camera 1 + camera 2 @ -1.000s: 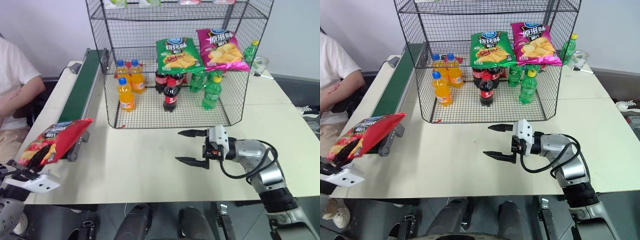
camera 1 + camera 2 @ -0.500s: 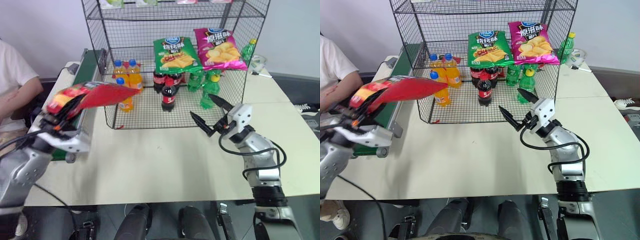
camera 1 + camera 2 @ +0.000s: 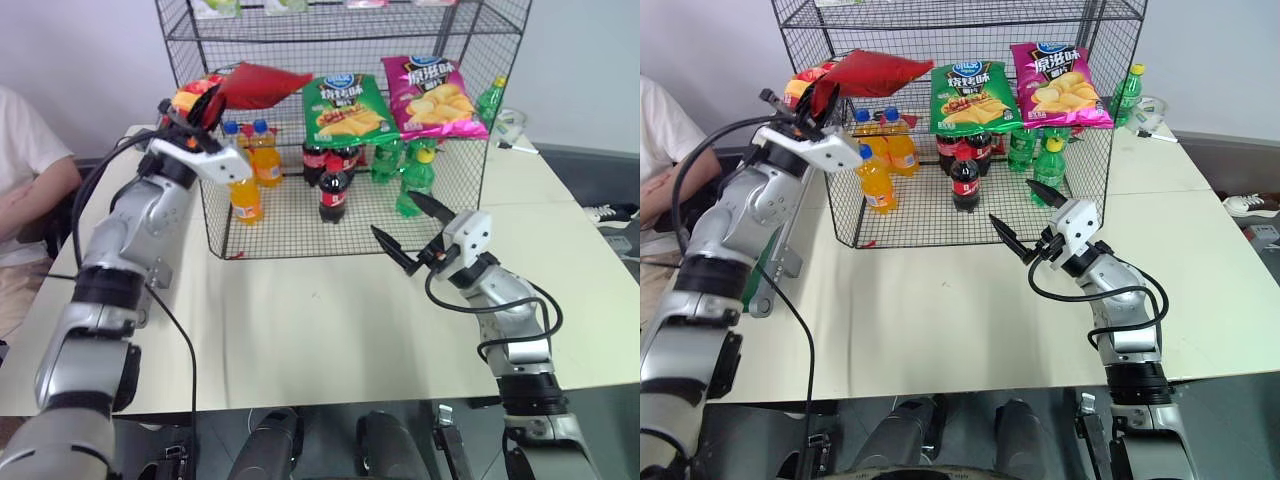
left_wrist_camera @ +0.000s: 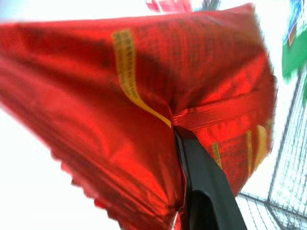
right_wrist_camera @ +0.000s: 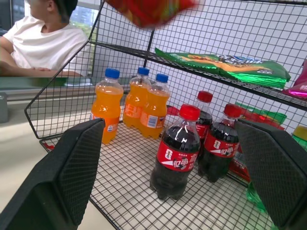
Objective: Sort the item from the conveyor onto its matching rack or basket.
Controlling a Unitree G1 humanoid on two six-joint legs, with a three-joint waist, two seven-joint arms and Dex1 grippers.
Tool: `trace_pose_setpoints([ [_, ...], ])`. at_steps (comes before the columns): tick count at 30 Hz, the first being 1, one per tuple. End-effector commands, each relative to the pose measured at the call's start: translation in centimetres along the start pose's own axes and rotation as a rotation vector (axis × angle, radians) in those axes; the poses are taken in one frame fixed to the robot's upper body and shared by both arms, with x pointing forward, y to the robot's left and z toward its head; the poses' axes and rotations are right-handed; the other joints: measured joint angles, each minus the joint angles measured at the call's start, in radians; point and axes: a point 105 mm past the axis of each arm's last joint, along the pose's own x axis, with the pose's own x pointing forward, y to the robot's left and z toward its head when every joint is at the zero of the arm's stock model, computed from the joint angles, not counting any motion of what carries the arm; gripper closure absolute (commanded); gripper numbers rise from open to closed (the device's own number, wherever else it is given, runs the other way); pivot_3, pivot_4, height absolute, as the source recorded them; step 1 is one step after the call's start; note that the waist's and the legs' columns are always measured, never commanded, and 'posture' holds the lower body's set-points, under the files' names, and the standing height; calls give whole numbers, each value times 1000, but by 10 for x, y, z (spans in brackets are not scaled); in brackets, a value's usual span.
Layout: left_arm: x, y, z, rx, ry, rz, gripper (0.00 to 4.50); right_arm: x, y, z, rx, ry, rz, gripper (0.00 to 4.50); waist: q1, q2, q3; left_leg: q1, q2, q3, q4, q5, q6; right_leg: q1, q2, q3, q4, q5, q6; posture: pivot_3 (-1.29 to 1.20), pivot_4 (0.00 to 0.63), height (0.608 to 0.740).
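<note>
A cream worktop (image 3: 320,320) runs before a pale wall, with a tall black wire rack (image 3: 340,130) standing toward its far edge and a person in a white shirt (image 3: 25,170) seated at nine o'clock. The red crisp bag (image 3: 250,85) is raised in the air at the rack's front left corner, at about eleven o'clock in the head views, level with the shelf that carries the other snacks. The left gripper (image 3: 195,112) has its fingers (image 4: 201,182) shut tight on the bag's lower edge — the wrist view shows a black finger pressed into the crinkled red foil. Behind the left arm, the dark-green conveyor (image 3: 768,262) lies along the worktop's left side, mostly hidden by the arm.

On the rack's middle shelf a green crisp bag (image 3: 345,105) and a magenta crisp bag (image 3: 440,98) lie side by side, the green one just at three o'clock of the red bag's tip. On the bottom tier stand orange drink bottles (image 3: 250,175) at the left, dark cola bottles (image 3: 333,180) in the middle and green bottles (image 3: 415,175) at the right.

The right gripper (image 3: 410,230) hovers over the worktop just in front of the rack at about three o'clock, its fingers spread wide and holding nothing — pointed toward the cola bottles.
</note>
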Motion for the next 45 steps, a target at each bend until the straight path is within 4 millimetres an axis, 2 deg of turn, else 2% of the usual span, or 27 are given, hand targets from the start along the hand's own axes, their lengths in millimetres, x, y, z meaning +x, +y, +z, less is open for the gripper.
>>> trace_pose_setpoints([
  [1,14,-13,-17,32,120,-7,4461,3,-2,16,-39,-44,5,0,1,0,0,0,0,0,0,0,0,0,0,0,1,-1,1,0,150,740],
  [3,19,-30,-24,26,206,-61,4461,3,-2,17,-40,-43,7,0,2,-1,0,0,-1,0,0,0,0,0,0,0,1,-1,1,0,150,740],
  [7,25,-53,-20,-76,264,-147,4461,5,0,20,-42,-46,13,0,0,-1,1,-1,-1,0,2,0,0,0,-1,0,1,-1,2,0,150,740],
  [9,27,-58,-18,-96,275,-169,4461,5,0,21,-43,-45,15,0,-1,-1,1,-1,-1,0,2,0,0,0,-1,0,2,-1,2,0,150,740],
  [16,43,-48,-6,-138,247,-148,4461,3,2,22,-51,-34,12,0,1,-2,1,-1,-1,0,2,0,0,-1,-1,0,3,-1,2,0,150,740],
  [19,47,-44,6,-198,172,-141,4461,3,2,23,-45,-36,7,0,1,-2,1,-2,-1,0,2,0,0,-1,-1,0,3,-1,2,0,150,740],
  [21,47,-45,19,-133,75,-149,4461,3,2,22,-45,-34,8,0,2,-2,1,-2,-1,0,3,0,0,-1,-1,0,3,-1,2,0,150,740],
  [23,45,-52,22,-81,52,-172,4461,3,2,21,-48,-29,14,0,3,-2,1,-2,-2,0,3,0,0,-1,-1,0,3,-1,2,0,150,740],
  [29,40,-47,0,-70,159,-139,4461,4,4,22,-44,-29,27,0,2,-2,1,-2,-2,0,3,0,0,-1,-1,0,3,-1,2,0,150,740],
  [31,39,-46,-3,-49,168,-133,4461,4,4,22,-44,-28,28,0,1,-2,1,-2,-2,0,3,0,0,-1,-1,0,3,-1,2,0,150,740],
  [37,39,-43,-4,-155,177,-126,4461,3,4,22,-53,-23,31,0,1,-2,1,-3,-2,0,3,0,0,-2,-1,0,4,-1,2,0,150,740],
  [40,39,-44,1,-187,150,-140,3652,2,2,22,-55,-22,29,0,2,-2,1,-3,-2,0,4,0,0,-2,-1,0,4,-1,2,0,150,740],
  [45,34,-46,3,-213,115,-151,1363,1,2,21,-54,-16,29,0,2,-2,1,-3,-2,0,5,0,0,-2,-1,0,5,-1,2,0,150,740],
])
